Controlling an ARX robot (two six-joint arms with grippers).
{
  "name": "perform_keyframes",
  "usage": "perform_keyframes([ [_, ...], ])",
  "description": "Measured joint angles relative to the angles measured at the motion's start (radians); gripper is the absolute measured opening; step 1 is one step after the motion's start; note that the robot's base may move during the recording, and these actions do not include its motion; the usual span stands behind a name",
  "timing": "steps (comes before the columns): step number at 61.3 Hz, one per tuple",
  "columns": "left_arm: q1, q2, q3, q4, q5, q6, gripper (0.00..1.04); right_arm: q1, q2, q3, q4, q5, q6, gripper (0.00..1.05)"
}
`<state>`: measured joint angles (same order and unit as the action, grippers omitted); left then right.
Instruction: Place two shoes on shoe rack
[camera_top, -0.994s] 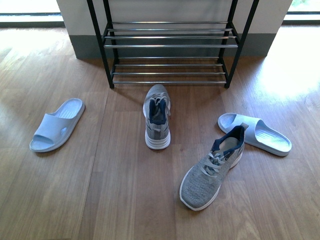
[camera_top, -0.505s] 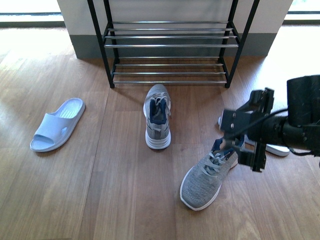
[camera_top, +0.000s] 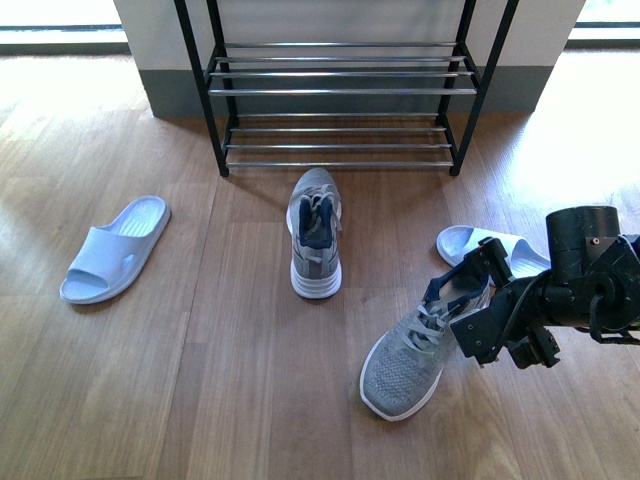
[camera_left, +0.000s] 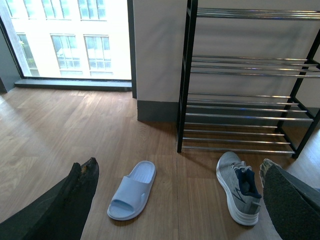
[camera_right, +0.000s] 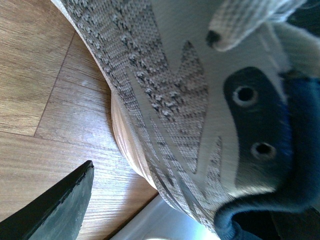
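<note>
Shoe rack (camera_top: 340, 100) stands at the far wall, black frame, silver rods; no shoe on any tier in view. Both grey knit sneakers are down on the wood floor (camera_top: 200, 400): centre sneaker (camera_top: 314, 245) just in front of the rack, toe toward it, upright; right sneaker (camera_top: 415, 355) nearer the robot, angled, heel lying against the right slide sandal (camera_top: 500, 248). Left slide sandal (camera_top: 110, 250) lies well apart, off to the left. Right end effector (camera_top: 468, 300) is at the heel collar of the right sneaker, jaws spread; the right wrist view shows one finger (camera_right: 50, 210) with a gap of floor between it and the shoe's side wall, so not pinched yet. Left end effector (camera_left: 178, 164) hangs clear of everything, jaws wide, looking over the left slide sandal and centre sneaker toward the rack. Judgement: task barely begun, first grasp under way; nothing placed, both sneakers left to lift and set on the rods
</note>
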<state>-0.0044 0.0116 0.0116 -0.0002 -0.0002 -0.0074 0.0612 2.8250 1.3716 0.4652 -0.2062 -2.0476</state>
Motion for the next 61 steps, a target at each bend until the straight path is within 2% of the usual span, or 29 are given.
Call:
perform_keyframes([
  [3, 0.000, 0.000, 0.000, 0.000, 0.000, 0.000, 0.95, 0.004, 0.006, 0.010, -0.006, 0.010, 0.012, 0.82],
  [11, 0.000, 0.000, 0.000, 0.000, 0.000, 0.000, 0.95, 0.013, 0.010, 0.028, -0.028, 0.031, 0.045, 0.50],
  [16, 0.000, 0.000, 0.000, 0.000, 0.000, 0.000, 0.95, 0.018, 0.010, 0.031, -0.028, 0.038, 0.062, 0.34],
  [32, 0.000, 0.000, 0.000, 0.000, 0.000, 0.000, 0.95, 0.023, 0.008, 0.011, -0.029, 0.069, 0.080, 0.01],
  [39, 0.000, 0.000, 0.000, 0.000, 0.000, 0.000, 0.95, 0.026, -0.005, -0.008, -0.029, 0.087, 0.140, 0.02],
  [46, 0.000, 0.000, 0.000, 0.000, 0.000, 0.000, 0.95, 0.040, -0.037, -0.058, -0.002, 0.102, 0.301, 0.02],
  [58, 0.000, 0.000, 0.000, 0.000, 0.000, 0.000, 0.95, 0.063, -0.184, -0.222, 0.055, 0.060, 0.705, 0.02],
  [61, 0.000, 0.000, 0.000, 0.000, 0.000, 0.000, 0.95, 0.063, -0.257, -0.285, 0.078, 0.045, 0.858, 0.02],
])
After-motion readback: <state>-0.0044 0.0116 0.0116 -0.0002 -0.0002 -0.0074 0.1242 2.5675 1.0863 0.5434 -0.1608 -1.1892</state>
